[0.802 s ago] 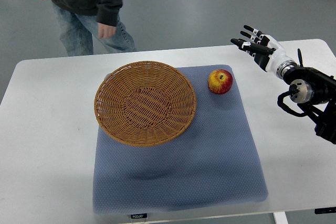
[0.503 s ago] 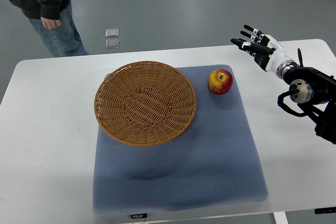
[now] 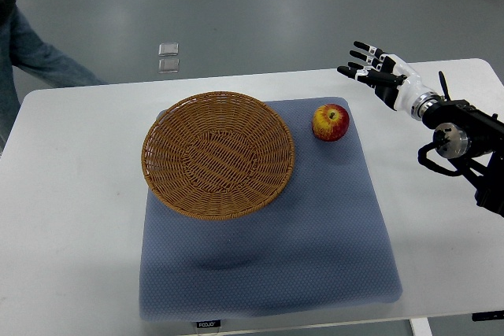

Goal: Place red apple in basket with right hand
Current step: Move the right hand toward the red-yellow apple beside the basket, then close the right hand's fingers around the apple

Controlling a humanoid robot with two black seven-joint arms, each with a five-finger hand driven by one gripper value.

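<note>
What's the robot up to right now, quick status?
Right hand open, empty, beyond the mat's far right corner. Red apple on the blue mat, beside the empty basket. Path to apple clear. Left hand unseen.

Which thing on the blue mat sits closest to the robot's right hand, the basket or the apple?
The red apple, at the mat's far right corner, is closest to the open right hand. The wicker basket lies farther left.

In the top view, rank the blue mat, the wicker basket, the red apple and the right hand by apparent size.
1. blue mat
2. wicker basket
3. right hand, raised above the table and nearer the camera, so its rank over the apple is uncertain
4. red apple
</note>
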